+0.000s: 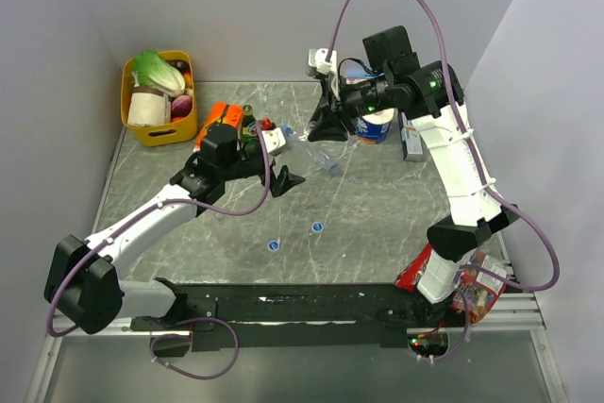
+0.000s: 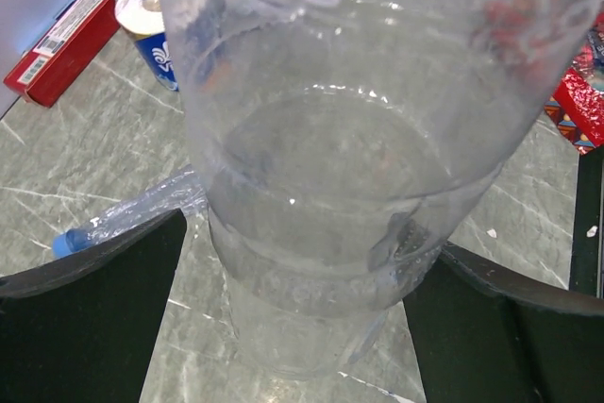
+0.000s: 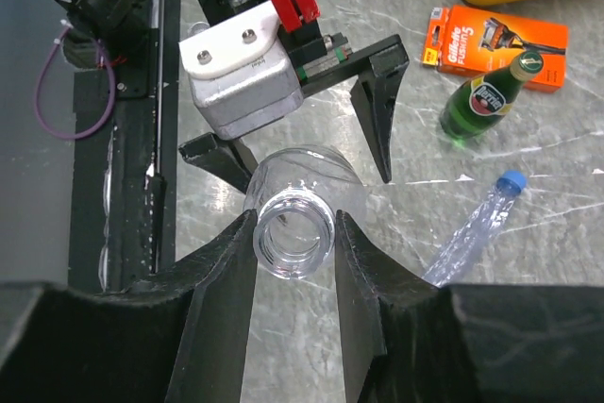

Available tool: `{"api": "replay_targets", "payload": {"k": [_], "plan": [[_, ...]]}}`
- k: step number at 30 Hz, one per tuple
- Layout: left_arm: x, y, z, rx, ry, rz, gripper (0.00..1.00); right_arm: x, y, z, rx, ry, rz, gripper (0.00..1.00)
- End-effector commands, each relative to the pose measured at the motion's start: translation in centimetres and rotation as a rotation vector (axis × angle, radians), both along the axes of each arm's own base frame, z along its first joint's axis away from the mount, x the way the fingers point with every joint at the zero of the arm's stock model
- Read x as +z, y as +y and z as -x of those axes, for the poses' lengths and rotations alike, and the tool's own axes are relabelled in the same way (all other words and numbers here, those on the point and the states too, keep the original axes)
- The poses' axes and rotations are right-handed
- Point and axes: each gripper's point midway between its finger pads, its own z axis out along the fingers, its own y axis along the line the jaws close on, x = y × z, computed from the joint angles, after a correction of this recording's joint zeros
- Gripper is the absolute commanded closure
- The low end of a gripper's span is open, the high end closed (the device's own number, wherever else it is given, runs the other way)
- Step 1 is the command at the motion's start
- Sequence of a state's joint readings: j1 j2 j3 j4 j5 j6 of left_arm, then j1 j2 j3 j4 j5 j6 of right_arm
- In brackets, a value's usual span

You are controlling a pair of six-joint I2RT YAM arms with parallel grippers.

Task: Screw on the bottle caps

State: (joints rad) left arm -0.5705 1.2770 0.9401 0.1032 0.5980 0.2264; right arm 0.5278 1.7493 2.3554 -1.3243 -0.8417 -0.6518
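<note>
I see right end effector clenched on slim clear plastic bottle; left end effector flanking it, grip unclear.

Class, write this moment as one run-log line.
stage: bottle uncapped | right gripper: shut on bottle neck | left gripper: open around bottle body | caps: two loose on table

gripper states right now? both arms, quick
Left gripper: open, straddling the bottle, with a gap showing at one finger.
Right gripper: shut on the bottle's neck.
</note>
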Motion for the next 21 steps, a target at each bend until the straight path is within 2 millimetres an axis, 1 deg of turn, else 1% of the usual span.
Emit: {"api": "replay_targets", "payload": {"k": [1, 3, 4, 6, 9, 10, 11, 12, 14, 15, 16, 17, 18, 19, 20, 21], "plan": [[0.8, -0.7, 0.4, -0.059, -0.063, 0.020, 0.02, 2.7, -0.2, 3.0, 0.061, -0.009, -0.076, 0.89], [0.8, -1.0, 0.9, -0.098, -0.063, 0.018, 0.02, 2.5, -0.1, 3.1, 0.065, 0.006, -0.077, 0.89], [0.6, -1.1, 1.5, -0.129, -0.052, 0.015, 0.06, 2.4, 0.0, 3.1, 0.066, 0.010, -0.077, 0.89], [0.6, -1.2, 1.9, -0.157, -0.052, 0.018, 0.10, 2.3, 0.0, 2.9, 0.062, 0.011, -0.073, 0.89], [0.6, -1.4, 2.8, -0.209, -0.055, 0.022, 0.23, 1.8, 0.2, 2.5, 0.059, 0.018, -0.064, 0.87], [0.6, -1.5, 2.9, -0.218, -0.053, 0.022, 0.30, 1.6, 0.2, 2.4, 0.057, 0.026, -0.060, 0.86], [0.7, -1.5, 3.1, -0.224, -0.048, 0.022, 0.34, 1.5, 0.3, 2.3, 0.055, 0.027, -0.059, 0.85], [0.6, -1.5, 3.2, -0.226, -0.048, 0.022, 0.39, 1.5, 0.4, 2.2, 0.051, 0.028, -0.063, 0.83], [0.7, -1.2, 3.2, -0.208, -0.042, 0.028, 0.45, 1.7, 0.4, 1.9, 0.037, 0.025, -0.066, 0.77], [0.8, -1.0, 3.2, -0.196, -0.045, 0.035, 0.48, 1.9, 0.5, 1.7, 0.024, 0.020, -0.072, 0.61], [0.9, -0.9, 3.2, -0.182, -0.028, 0.045, 0.51, 1.9, 0.4, 1.3, 0.006, 0.007, -0.064, 0.51], [0.9, -0.6, 3.1, -0.164, -0.021, 0.049, 0.53, 2.5, 0.0, 1.4, -0.008, -0.022, -0.070, 0.41], [1.4, -0.2, 2.9, -0.127, -0.024, 0.054, 0.56, 2.9, -0.3, 0.9, -0.039, -0.063, -0.069, 0.26], [1.6, 0.2, 2.7, -0.097, -0.003, 0.061, 0.59, 3.1, -1.3, -0.6, -0.125, -0.112, -0.048, 0.16], [1.7, 0.7, 2.7, -0.079, 0.007, 0.061, 0.60, 4.6, -2.5, -0.3, -0.170, -0.170, -0.072, 0.07], [2.5, 1.5, 2.6, -0.046, 0.002, 0.069, 0.60, 3.4, -3.3, -0.9, -0.198, -0.160, -0.061, 0.01]]}}
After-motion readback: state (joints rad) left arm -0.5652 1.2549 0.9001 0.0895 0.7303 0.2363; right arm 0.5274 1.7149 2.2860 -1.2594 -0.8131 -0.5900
